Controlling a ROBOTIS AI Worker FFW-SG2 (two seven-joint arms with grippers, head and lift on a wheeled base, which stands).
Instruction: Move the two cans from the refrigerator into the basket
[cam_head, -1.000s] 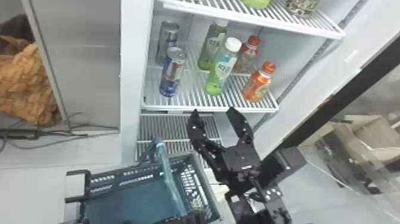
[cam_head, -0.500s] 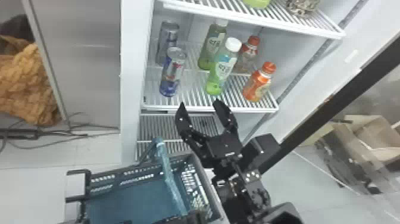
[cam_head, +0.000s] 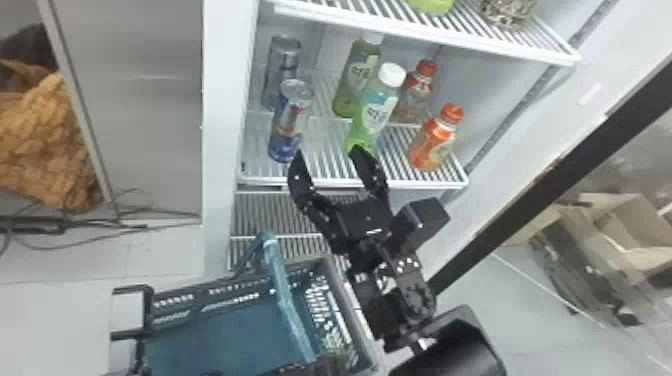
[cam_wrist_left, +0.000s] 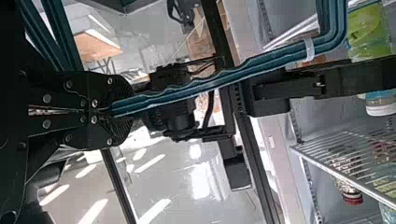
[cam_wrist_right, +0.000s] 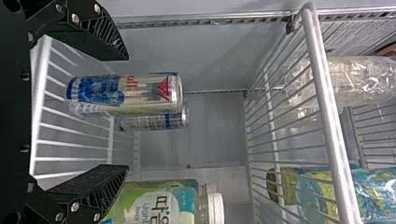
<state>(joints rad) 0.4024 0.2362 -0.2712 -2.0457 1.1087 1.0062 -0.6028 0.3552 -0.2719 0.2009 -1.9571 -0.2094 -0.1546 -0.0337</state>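
Two cans stand on the middle refrigerator shelf at its left: the front blue-and-silver can (cam_head: 291, 121) and a silver can (cam_head: 281, 70) behind it. My right gripper (cam_head: 327, 154) is open at the shelf's front edge, just right of the front can's base. In the right wrist view, the front can (cam_wrist_right: 123, 93) and rear can (cam_wrist_right: 154, 120) lie beyond the open right gripper (cam_wrist_right: 125, 113), between its fingers' lines. The blue basket (cam_head: 215, 295) is below the shelf, its handle (cam_head: 285, 295) raised. In the left wrist view, my left gripper (cam_wrist_left: 122, 110) is shut on that handle (cam_wrist_left: 210, 84).
Green bottles (cam_head: 375, 110) stand right of the cans, with orange-capped bottles (cam_head: 434, 140) farther right. An upper wire shelf (cam_head: 450, 35) spans above. The refrigerator's left wall (cam_head: 225, 125) borders the cans, and a dark door edge (cam_head: 550, 175) slants at the right.
The right gripper has moved left and forward, to the shelf's front edge near the front can, staying open. Cans and basket look the same.
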